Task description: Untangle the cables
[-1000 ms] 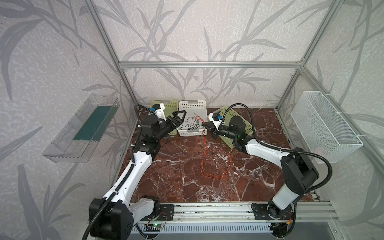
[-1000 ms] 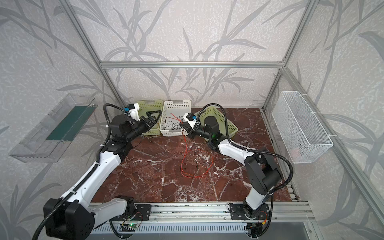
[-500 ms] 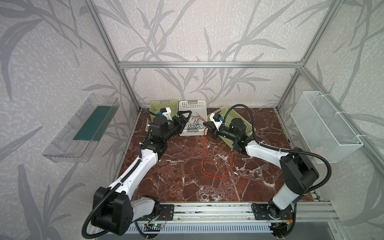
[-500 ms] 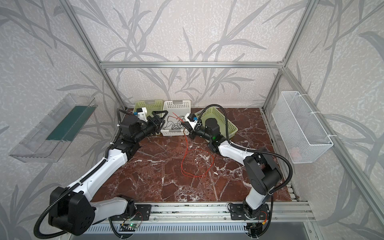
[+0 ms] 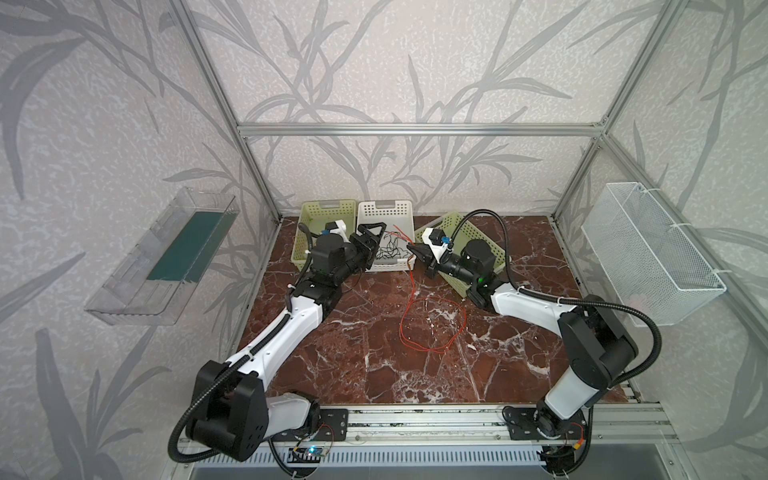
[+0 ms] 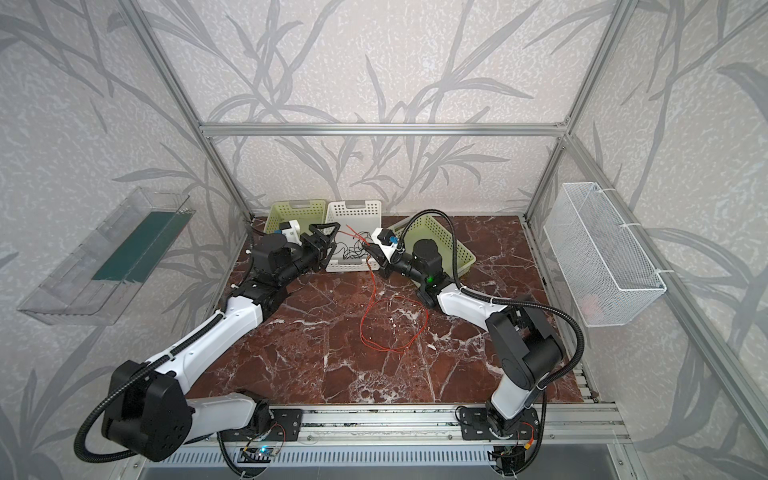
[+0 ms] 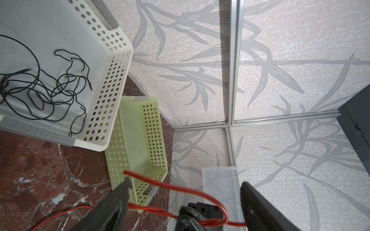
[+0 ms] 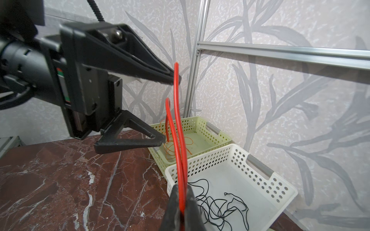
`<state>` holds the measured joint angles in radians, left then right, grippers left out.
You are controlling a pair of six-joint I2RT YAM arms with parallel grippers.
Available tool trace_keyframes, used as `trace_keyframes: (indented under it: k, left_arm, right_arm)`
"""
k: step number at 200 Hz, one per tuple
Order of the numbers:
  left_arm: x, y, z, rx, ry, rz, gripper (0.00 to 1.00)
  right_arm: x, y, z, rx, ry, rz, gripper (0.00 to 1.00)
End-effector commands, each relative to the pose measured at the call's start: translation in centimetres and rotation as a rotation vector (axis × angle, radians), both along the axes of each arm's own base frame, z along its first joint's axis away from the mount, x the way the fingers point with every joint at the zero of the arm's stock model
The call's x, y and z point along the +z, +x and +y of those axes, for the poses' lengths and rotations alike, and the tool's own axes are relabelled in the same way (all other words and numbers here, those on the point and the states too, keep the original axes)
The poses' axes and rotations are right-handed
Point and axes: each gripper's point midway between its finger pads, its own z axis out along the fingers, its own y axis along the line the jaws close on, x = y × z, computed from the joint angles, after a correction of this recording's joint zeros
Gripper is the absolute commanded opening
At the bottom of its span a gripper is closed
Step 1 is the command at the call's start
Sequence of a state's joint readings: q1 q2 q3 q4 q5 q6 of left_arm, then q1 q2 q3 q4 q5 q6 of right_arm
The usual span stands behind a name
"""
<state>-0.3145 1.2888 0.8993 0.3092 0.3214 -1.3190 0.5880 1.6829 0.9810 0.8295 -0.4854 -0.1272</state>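
A long red cable [image 5: 432, 324] loops on the marble floor and rises to my right gripper [image 5: 411, 249], which is shut on two of its strands [image 8: 177, 120] beside the white basket [image 5: 384, 208]. The strands' free ends stand up between the wide-apart fingers of my open left gripper [image 7: 185, 183]; one end touches a fingertip [image 7: 126, 181]. In both top views the left gripper [image 6: 328, 239] hangs over the white basket's left rim. Tangled black cables [image 7: 40, 90] lie inside that basket. A thin orange cable [image 8: 172, 149] lies in the left green basket [image 5: 324, 205].
A second green basket [image 5: 478, 232] sits tilted under the right arm. A white wire-mesh basket [image 5: 648, 249] hangs on the right wall and a clear tray [image 5: 166, 257] on the left wall. Aluminium frame posts stand at the back corners.
My left arm swung right from the left green basket to the red cable ends, and its jaws narrowed a little. The right gripper stayed put, holding the red cable.
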Motion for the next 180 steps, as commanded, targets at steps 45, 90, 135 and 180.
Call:
trace_keyframes:
  k: [45, 90, 135, 180]
  left_arm:
    - [1.9, 1.0, -1.2, -0.036, -0.018, -0.095, 0.12]
    - [2.9, 0.7, -1.8, -0.076, 0.006, -0.130, 0.01]
    - [2.1, -1.4, -0.8, -0.111, 0.268, -0.118, 0.55]
    - [2.4, -2.4, -0.7, -0.067, 0.016, -0.035, 0.86]
  right_arm:
    - [1.7, -1.2, 0.5, 0.046, 0.041, -0.035, 0.03]
    - [1.5, -1.1, 0.0, 0.013, 0.019, -0.031, 0.04]
    - [1.5, -0.1, -1.1, -0.072, -0.003, -0.037, 0.00]
    - [1.3, 1.1, -1.9, -0.146, -0.005, -0.043, 0.00]
